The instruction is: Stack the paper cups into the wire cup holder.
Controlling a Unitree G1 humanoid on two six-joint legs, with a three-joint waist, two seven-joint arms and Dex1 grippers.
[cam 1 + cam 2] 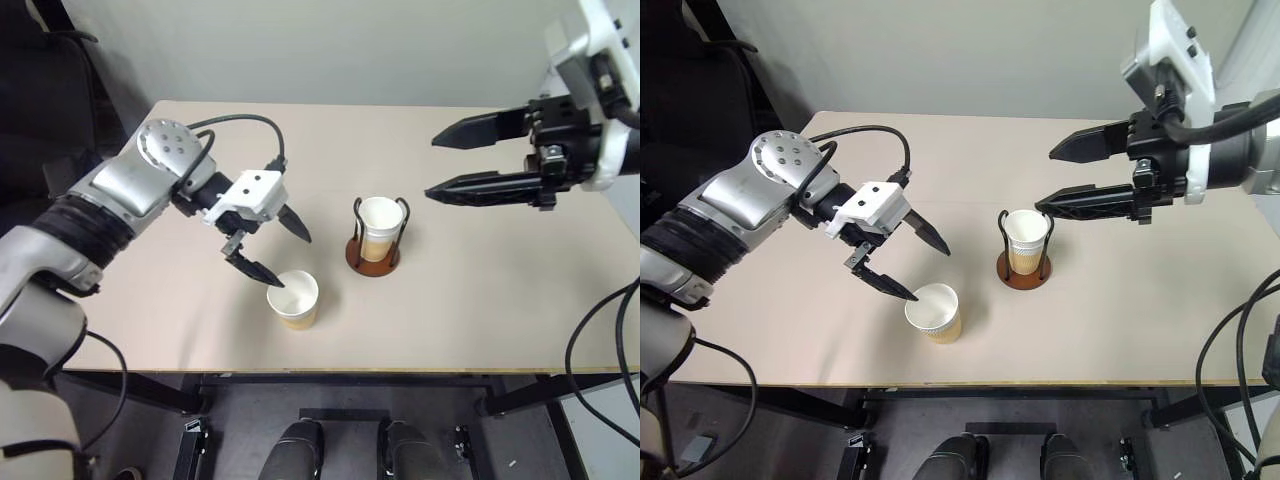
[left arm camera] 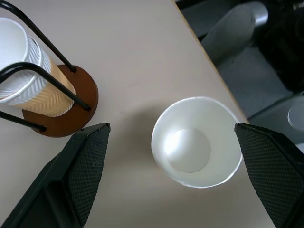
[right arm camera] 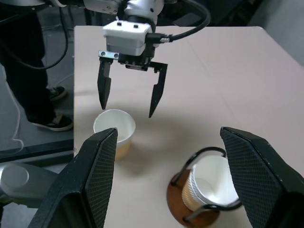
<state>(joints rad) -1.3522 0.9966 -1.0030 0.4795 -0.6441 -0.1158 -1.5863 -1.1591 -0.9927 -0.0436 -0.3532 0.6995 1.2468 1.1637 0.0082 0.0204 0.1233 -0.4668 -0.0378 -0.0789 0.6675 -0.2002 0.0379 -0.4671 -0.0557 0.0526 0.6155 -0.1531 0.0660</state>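
A: Loose paper cup upright on the table, near the front edge, just beside the wire cup holder and a little nearer the robot.

B: Left hand spread wide right above it, one finger on each side of the rim, nothing gripped. Not touching the rim, but how far clear of it, hard to say.

A: Right hand only part open and empty, raised above the table to the right of the holder.

B: Handling, then. Probably feather-light, thin-walled, easy to crush. Better a gentle squeeze across the upper wall just under the rolled rim, where the paper looks stiffest.

A: Too hard a pinch likely to ovalise the mouth and spoil the nesting. Smooth paper too, so some risk of slipping.

B: Looks: tapered, white inside and at the rim, tan-orange lower down. Same pattern on the cup in the holder, with ribbed white above a herringbone tan band.

A: Holder itself: round reddish-brown base, black wire loops rising around that seated cup.
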